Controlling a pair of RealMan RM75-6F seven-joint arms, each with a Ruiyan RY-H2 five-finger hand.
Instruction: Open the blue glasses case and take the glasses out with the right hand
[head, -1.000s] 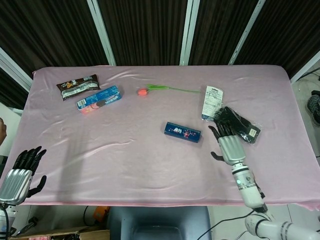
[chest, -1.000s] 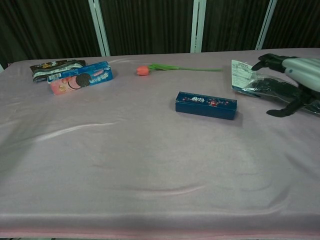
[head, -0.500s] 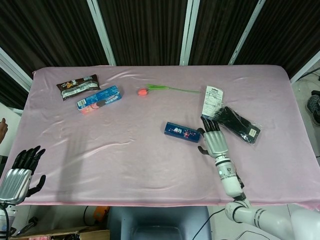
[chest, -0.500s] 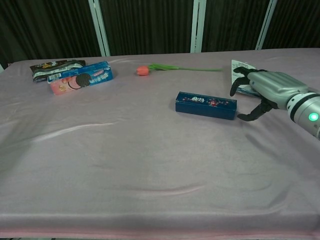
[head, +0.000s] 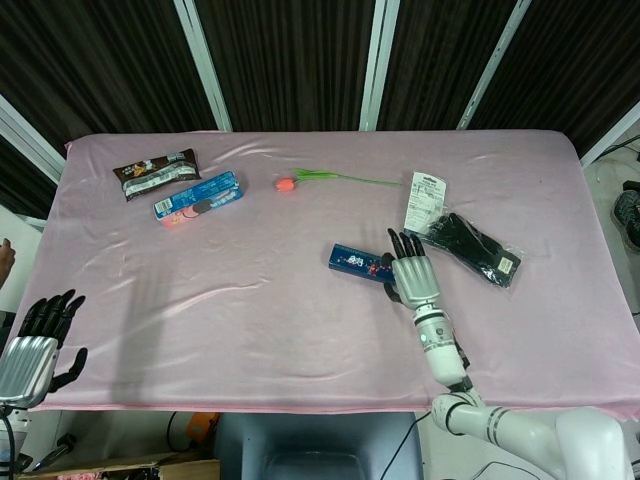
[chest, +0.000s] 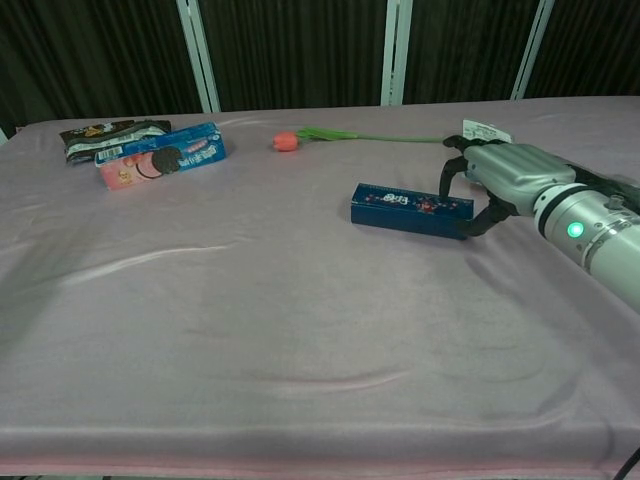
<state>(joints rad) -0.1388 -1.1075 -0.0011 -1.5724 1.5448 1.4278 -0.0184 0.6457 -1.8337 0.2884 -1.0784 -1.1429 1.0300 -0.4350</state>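
Nearest the robot, at the front left corner of the pink table (head: 250, 330), the left hand (head: 35, 345) hovers above the cloth with its dark fingers apart and nothing in them; the chest view does not show it. Further in, on the right side, the right hand (head: 412, 275) reaches over the cloth to the right end of the blue glasses case (head: 362, 264). In the chest view this hand (chest: 495, 180) arches over that end of the case (chest: 410, 209), its fingers (chest: 452, 170) curving down at the far side and the thumb at the near side by the case's corner; whether they actually press the case or only frame it cannot be told, and the fingers are spread rather than clenched. The case lies flat and closed near the middle of the table, slanted a little, its lid patterned with small flowers. Just right of the hand lies a black packet (head: 478, 248) in clear wrap, with a white label card (head: 424, 203) at its far left end. Beyond the case rests a pink flower with a green stem (head: 330, 178). Far to the left sit a blue snack box (head: 198, 197) and, just behind it, a dark brown snack packet (head: 156, 172).
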